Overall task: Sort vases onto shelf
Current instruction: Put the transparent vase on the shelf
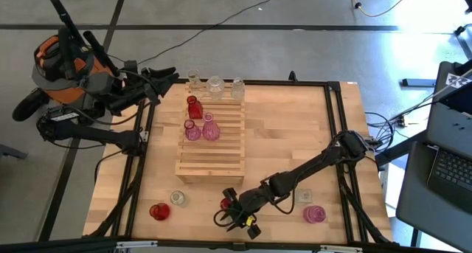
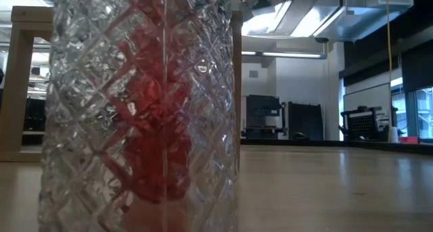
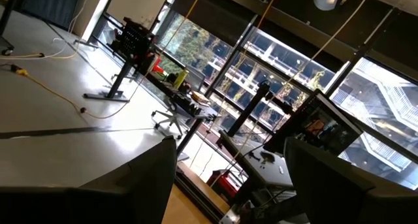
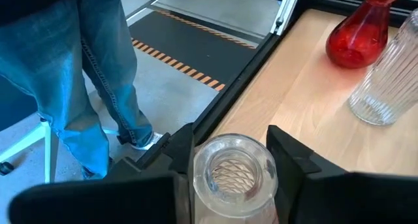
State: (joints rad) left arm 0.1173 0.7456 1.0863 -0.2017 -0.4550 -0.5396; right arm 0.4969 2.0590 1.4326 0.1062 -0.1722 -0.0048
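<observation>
The right end effector (image 4: 225, 155) grips a clear cut-glass vase (image 4: 235, 175) upright on the worktop (image 1: 295, 135), its long axis vertical. The shelf (image 1: 212, 146) lies well beyond. The left end effector (image 1: 166, 80), fingers apart, waits off the worktop.

Six vases (image 1: 200, 127) upright on slatted shelf (image 1: 214, 153); others scattered on tabletop
</observation>
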